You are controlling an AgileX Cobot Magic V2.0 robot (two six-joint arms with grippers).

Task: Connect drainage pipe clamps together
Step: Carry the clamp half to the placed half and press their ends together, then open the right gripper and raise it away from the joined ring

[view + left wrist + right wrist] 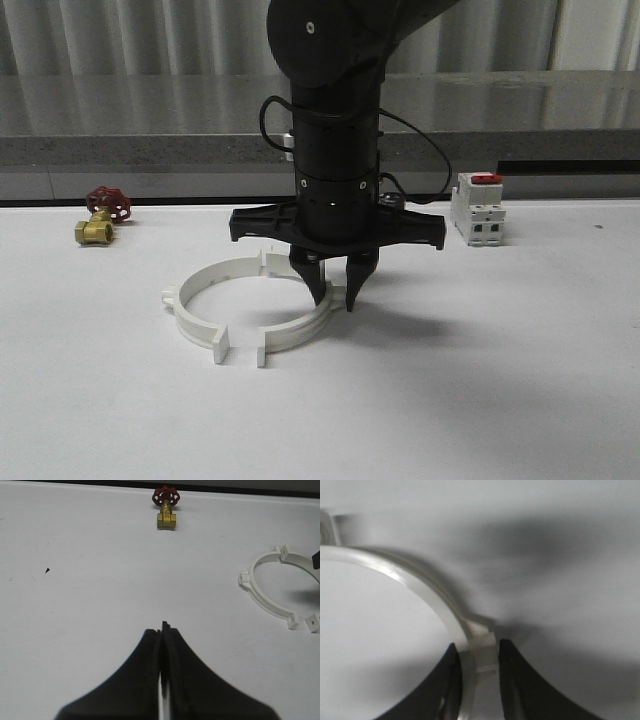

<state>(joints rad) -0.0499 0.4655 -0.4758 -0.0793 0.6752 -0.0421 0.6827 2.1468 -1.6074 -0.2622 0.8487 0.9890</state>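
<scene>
Front view: the right gripper (335, 297) hung at frame centre, jaws narrowed around the rim of the right half-ring (300, 327), one tip inside the arc and one outside. The left half-ring (205, 297) lay centre-left on the white surface (500, 380); their near end tabs faced each other with a small gap at lower centre, the far ends looked close together behind the gripper, contact not clear. A brass valve with red handwheel (100, 216) sat at far left, a white breaker with red switch (477, 208) at right, both well apart from the ring. Left wrist view: the left gripper (161, 630) at bottom centre had its jaws pressed together, holding nothing, well away from the left half-ring at the right edge; valve at top centre. Right wrist view: the jaws bracketed the right half-ring at its outer ear, bottom centre, appearing to hold it. To do this step well, likely keep that grip firm and low, slide the half flat toward its partner, tabs lined up, no tilting; the free half could skid.
</scene>
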